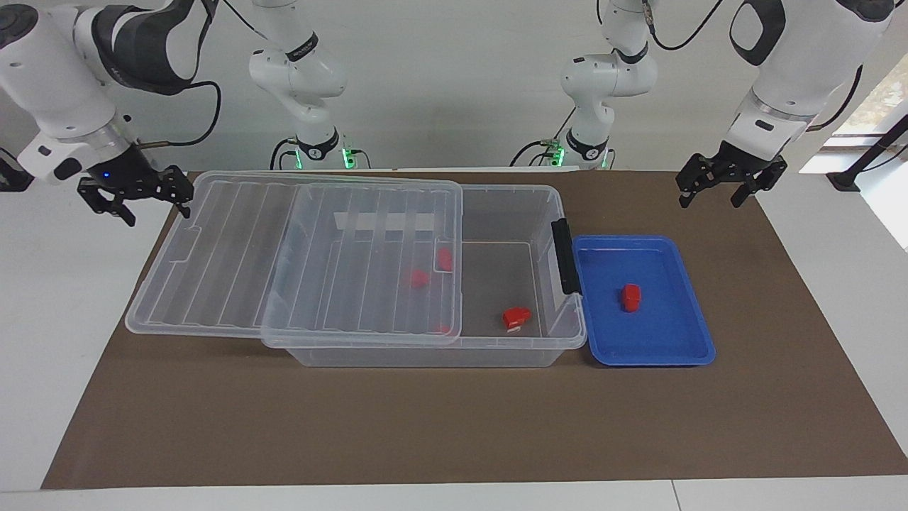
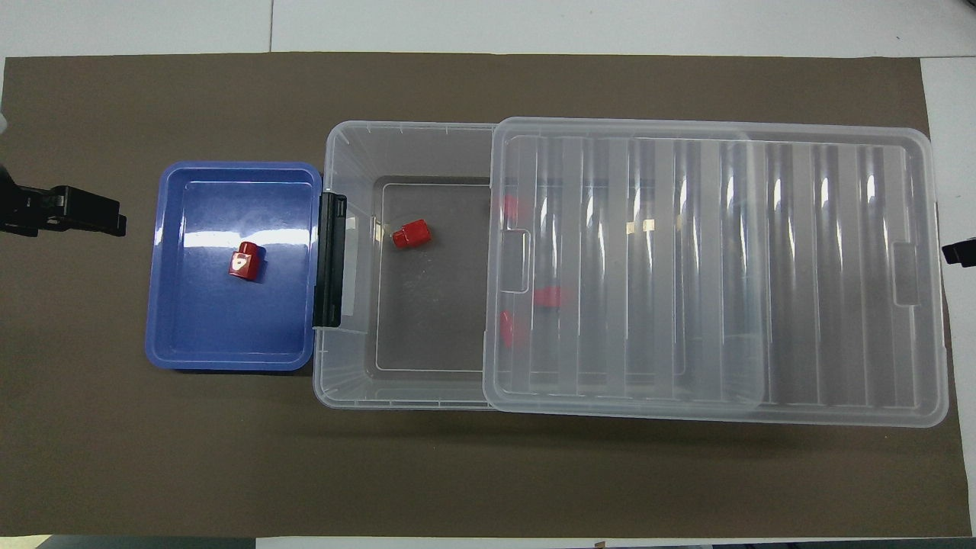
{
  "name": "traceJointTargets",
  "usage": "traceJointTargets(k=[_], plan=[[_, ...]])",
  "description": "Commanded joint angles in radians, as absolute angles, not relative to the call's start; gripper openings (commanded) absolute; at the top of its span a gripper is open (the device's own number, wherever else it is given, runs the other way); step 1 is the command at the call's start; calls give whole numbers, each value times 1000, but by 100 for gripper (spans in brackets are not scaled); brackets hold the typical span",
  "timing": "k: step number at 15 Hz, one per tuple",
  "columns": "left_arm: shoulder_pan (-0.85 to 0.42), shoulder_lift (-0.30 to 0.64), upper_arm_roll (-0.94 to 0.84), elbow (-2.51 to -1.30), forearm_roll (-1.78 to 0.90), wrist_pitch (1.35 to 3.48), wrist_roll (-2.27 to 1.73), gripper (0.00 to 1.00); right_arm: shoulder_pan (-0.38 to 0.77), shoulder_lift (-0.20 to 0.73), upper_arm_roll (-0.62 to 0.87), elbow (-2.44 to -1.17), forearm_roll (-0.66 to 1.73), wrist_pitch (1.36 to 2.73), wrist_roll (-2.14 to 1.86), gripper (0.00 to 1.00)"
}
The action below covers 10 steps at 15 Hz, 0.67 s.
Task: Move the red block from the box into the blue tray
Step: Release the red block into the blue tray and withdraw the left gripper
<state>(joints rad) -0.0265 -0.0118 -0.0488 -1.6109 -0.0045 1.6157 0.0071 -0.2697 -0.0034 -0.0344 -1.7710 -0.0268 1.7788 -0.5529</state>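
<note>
Left end effector (image 1: 731, 186), fingers apart and empty, hangs over the surface (image 1: 440, 426) beside the blue tray (image 1: 691, 341); right end effector (image 1: 135, 199) (fingers apart and empty) hangs beside the lid (image 1: 234, 248). The red block (image 1: 630, 297) lies in the tray, which touches the box (image 1: 496, 213), its lid slid aside.

Both arms are glossy white, built of rounded cylindrical segments with dark grey to black bands and panels at the joints. Black cables loop loosely along the upper links of each and run down toward the bases. The two bases stand at the robots' edge of the brown mat (image 1: 454, 426), each ringed in black above a small green light. The right gripper (image 1: 135, 201) is a black, angular linkage with a small blue light on its body beneath a pale wrist ring. The left gripper (image 1: 731, 186) is the same black linkage under a white wrist carrying a small dark oblong mark.
</note>
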Motion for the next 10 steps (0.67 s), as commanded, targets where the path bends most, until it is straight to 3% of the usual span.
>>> traceJointTargets(k=[1, 5, 10], plan=[[-21, -15, -51, -1611, -2, 1606, 11, 100, -342, 37, -23, -1787, -34, 1830, -639, 0], [-20, -15, -51, -1611, -2, 1605, 11, 100, -376, 75, -25, -1795, -34, 1917, -683, 0], [-21, -15, -51, -1611, -2, 1606, 11, 100, -350, 69, -21, -1896, -32, 2002, -611, 0]])
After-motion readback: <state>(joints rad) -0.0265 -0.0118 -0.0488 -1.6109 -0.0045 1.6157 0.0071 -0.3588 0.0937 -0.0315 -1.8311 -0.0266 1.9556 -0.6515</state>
